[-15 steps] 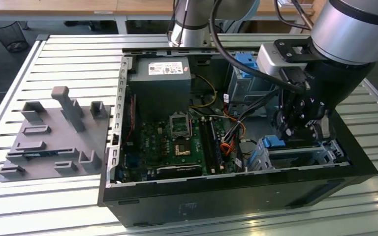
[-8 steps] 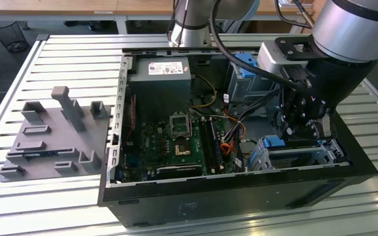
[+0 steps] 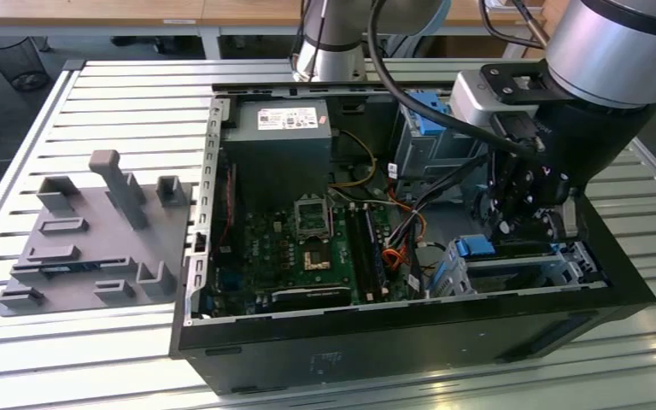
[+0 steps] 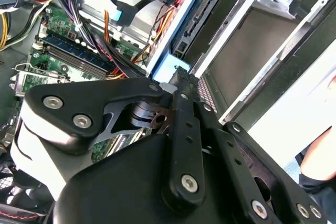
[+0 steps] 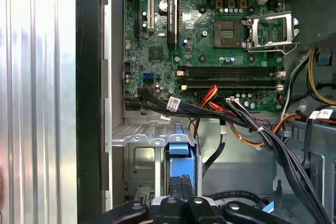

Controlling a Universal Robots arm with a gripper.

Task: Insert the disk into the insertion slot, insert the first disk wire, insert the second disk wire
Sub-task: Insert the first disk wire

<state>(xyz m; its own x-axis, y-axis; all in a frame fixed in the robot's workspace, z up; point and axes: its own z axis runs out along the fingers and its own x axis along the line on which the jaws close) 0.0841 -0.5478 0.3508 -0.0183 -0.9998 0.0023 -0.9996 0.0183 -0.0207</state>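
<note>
The disk sits in the insertion slot [image 3: 539,272], a low silver-grey cage in the front corner of the open computer case, at the exterior view's right. The disk's blue carrier end [image 3: 477,248] sticks up from the cage, which also appears in the first wrist view [image 5: 142,141]. My gripper [image 3: 501,229] reaches down into the case right above it. The first wrist view has the two black fingers [image 5: 176,187] side by side, shut, just behind the blue carrier [image 5: 178,149]. In the second wrist view the gripper [image 4: 181,74] touches the carrier [image 4: 164,67]. Loose disk wires [image 5: 210,98] hang beside the cage.
The motherboard [image 3: 305,248] and power supply [image 3: 277,141] take up the case's left half. A taller grey cage with a blue tab [image 3: 425,115] stands behind the arm. A cable bundle [image 3: 402,243] crosses the middle. A grey fixture plate with pegs [image 3: 89,248] lies on the slatted table.
</note>
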